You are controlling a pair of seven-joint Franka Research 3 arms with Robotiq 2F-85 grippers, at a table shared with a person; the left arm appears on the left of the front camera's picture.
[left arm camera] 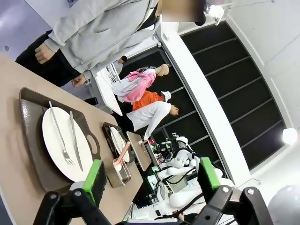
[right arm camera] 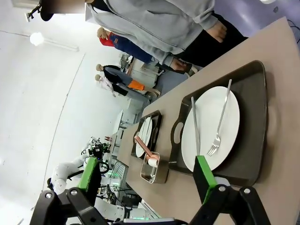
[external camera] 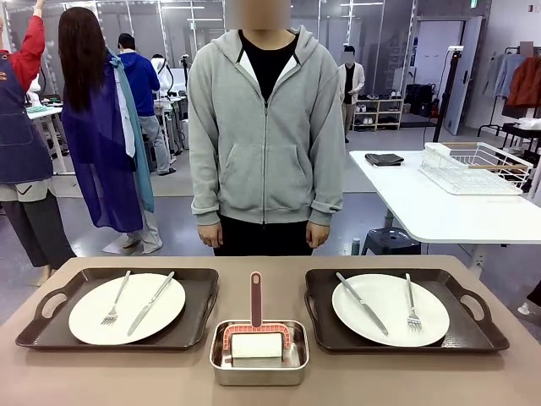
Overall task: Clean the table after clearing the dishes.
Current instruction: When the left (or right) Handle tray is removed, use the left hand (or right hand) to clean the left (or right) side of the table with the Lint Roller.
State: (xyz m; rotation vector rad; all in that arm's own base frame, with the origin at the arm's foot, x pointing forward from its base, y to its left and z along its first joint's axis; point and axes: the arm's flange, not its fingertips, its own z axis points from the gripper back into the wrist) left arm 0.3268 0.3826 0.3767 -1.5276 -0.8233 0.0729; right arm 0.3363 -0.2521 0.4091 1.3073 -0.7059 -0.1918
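Clearing hadn't started: your left gripper and right gripper hung open, empty. Left round white plate and right round white plate sat on dark trays on the taupe matte table. Next called for gripping a dark rectangular tray.

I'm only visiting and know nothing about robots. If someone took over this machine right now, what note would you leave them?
Left gripper: open, empty, in the air.
Right gripper: open, empty, in the air.
Left plate is on the left tray, right plate on the right tray. The pan with a pink-handled roller stands between the trays, all on the table.
Person stands at the far side, touching nothing.
Done: nothing yet.
Left: clear both trays, then clean the table.
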